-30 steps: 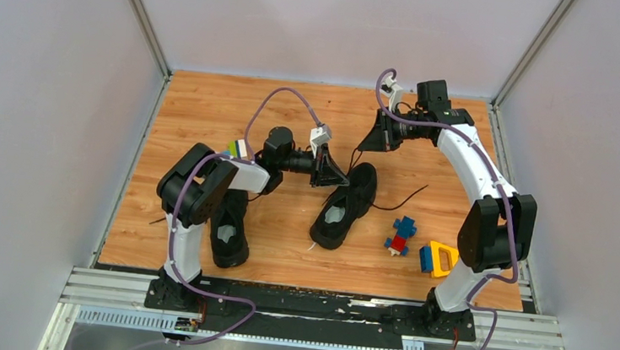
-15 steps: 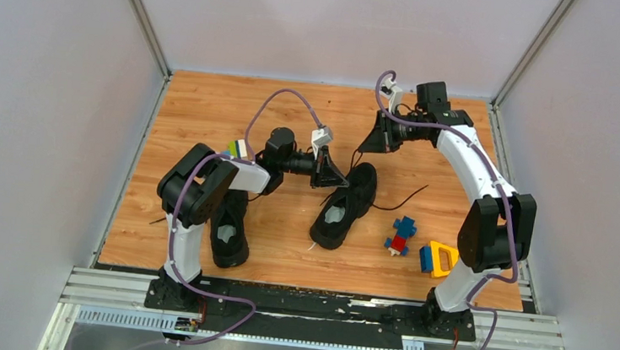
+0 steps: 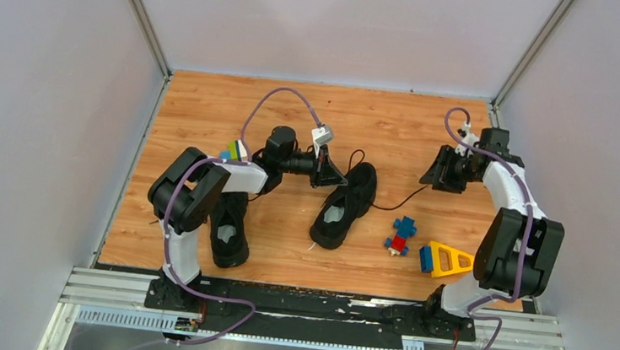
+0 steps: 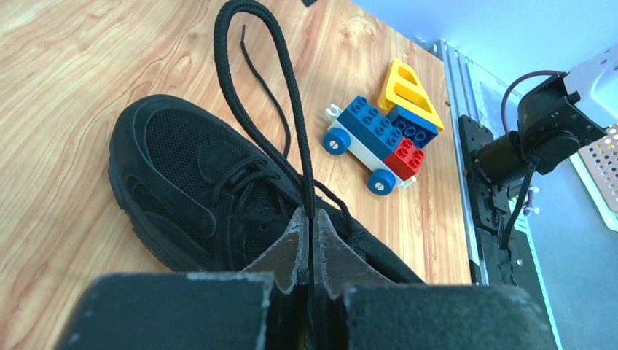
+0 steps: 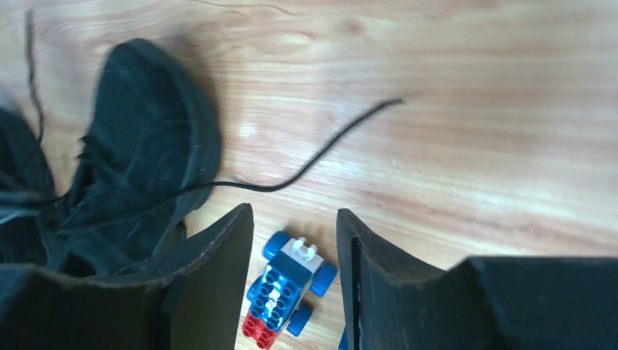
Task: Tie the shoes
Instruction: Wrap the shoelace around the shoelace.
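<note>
Ok so the left end effector (image 4: 306, 240) is clenched tight on the base of a lace loop (image 4: 294, 109) coming off the middle shoe (image 3: 360, 188), which lies about mid-counter with its toe pointing far-right. The other shoe (image 3: 230, 227) sits near-left, partly under the left arm, and nothing is touching it.

The right end effector (image 5: 294, 215) is spread open with nothing in it, hovering out to the far right. The free lace end (image 5: 342, 136) trails across the counter (image 3: 210, 115) right below it.

My take on doing this step well:
- Keep the left pinch low and steady so the loop stays standing.
- Bring the right one down on the loose lace close to its tip, not mid-strand.
- Steer clear of the toy blocks (image 3: 403, 234) just near of it.
- Don't yank, or the shoe will likely slide.
</note>
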Robot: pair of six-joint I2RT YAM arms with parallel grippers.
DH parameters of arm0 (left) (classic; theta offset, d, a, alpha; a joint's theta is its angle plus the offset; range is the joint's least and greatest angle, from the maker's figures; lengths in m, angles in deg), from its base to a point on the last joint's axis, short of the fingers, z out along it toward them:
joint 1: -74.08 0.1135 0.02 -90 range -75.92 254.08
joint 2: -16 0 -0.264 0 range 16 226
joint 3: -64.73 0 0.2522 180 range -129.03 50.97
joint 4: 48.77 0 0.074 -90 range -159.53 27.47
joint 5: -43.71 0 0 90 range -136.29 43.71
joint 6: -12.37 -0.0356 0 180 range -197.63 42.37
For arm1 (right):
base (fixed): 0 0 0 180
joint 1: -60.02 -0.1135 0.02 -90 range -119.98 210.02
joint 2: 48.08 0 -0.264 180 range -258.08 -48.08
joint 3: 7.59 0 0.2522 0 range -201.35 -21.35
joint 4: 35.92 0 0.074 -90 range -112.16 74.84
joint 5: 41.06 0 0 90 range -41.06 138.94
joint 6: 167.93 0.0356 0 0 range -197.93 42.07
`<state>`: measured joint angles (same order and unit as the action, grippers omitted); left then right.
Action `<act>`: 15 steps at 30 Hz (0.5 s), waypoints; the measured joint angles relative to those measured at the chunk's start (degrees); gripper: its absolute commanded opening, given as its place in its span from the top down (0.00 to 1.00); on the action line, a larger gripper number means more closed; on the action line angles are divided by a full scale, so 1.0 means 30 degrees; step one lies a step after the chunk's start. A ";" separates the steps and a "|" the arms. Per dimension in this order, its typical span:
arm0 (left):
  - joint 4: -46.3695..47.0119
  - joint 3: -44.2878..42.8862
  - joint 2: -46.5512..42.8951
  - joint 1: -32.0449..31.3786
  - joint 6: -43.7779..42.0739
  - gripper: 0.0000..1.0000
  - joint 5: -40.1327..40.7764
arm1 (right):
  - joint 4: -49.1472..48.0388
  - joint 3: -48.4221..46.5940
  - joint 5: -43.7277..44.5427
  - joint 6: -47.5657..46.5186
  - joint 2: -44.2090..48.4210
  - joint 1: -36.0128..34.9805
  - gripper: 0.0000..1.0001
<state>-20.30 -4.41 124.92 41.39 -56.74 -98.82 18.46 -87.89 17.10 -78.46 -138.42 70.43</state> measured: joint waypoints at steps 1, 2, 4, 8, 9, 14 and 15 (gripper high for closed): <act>-0.0197 0.0000 -0.0124 -0.0044 -0.0087 1.00 0.0073 | -0.0080 0.0408 0.0525 0.0423 0.0007 0.0364 0.52; -0.0335 0.0000 -0.0197 -0.0080 -0.0160 1.00 0.0117 | -0.0131 0.0765 0.1042 0.0874 -0.0095 0.0539 0.53; -0.0481 0.0000 -0.0226 -0.0160 -0.0291 1.00 0.0204 | -0.0175 0.1137 0.1894 0.1734 -0.0495 0.0539 0.53; -0.0940 0.0000 -0.0226 -0.0372 -0.0576 1.00 0.0270 | -0.0590 0.1049 0.3701 0.3126 -0.1603 0.0277 0.57; -0.1064 0.0000 -0.0226 -0.0466 -0.0627 1.00 0.0270 | -0.0641 0.0874 0.4218 0.3402 -0.1945 0.0219 0.59; -0.1297 -0.0022 -0.0226 -0.0641 -0.0729 1.00 0.0255 | -0.1071 -0.0474 0.5712 0.4182 -0.3708 0.0160 0.64; -0.1297 -0.0022 -0.0226 -0.0663 -0.0736 1.00 0.0255 | -0.1195 -0.0780 0.5821 0.4284 -0.4102 0.0160 0.67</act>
<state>-24.19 -4.47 124.25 39.40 -58.95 -98.05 14.88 -90.23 34.57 -65.61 -150.73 70.91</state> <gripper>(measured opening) 0.010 0.378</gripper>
